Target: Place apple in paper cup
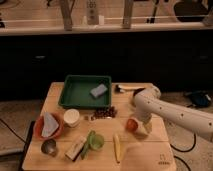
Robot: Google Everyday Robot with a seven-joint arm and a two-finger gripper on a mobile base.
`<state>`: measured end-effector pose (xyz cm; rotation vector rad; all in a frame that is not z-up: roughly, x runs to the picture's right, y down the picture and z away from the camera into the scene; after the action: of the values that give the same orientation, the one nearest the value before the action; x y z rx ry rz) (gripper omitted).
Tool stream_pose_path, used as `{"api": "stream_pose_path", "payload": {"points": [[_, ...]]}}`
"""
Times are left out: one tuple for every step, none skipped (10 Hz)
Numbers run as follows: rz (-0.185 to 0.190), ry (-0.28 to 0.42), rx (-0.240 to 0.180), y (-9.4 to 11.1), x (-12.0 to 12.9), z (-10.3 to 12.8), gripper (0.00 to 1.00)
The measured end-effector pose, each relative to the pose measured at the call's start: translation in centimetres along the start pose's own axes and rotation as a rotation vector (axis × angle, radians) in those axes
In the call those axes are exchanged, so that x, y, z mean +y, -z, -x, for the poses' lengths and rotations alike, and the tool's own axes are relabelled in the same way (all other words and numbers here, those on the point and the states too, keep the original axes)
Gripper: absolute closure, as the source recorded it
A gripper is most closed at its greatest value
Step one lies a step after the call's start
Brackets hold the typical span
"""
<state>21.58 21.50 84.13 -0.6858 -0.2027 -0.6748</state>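
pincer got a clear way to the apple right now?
Likely yes. The pincer sits just right of the apple in the view, with nothing between them. The banana and green cup lie apart from it.

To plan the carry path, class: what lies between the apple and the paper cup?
Camera view: a dark cluster lies between apple and paper cup; gripper sits beside the apple.

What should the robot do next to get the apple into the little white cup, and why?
Probably get a sure hold of the apple first. The gripper is down low, right beside the apple on its right side, and the paper cup stands well off to the left. The apple is not gripped yet, so carrying it over should wait.
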Motion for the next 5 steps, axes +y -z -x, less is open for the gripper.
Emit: {"api": "stream_pose_path", "payload": {"points": [[0.000, 0.004, 0.001, -0.03, -0.01, -0.01, 0.20], [0.001, 0.009, 0.001, -0.07, -0.02, 0.02, 0.20], [0.001, 0.014, 0.001, -0.08, -0.03, 0.02, 0.20], [0.002, 0.020, 0.000, -0.15, -0.01, 0.07, 0.20], [0.003, 0.030, 0.000, -0.20, 0.01, 0.08, 0.20]]}}
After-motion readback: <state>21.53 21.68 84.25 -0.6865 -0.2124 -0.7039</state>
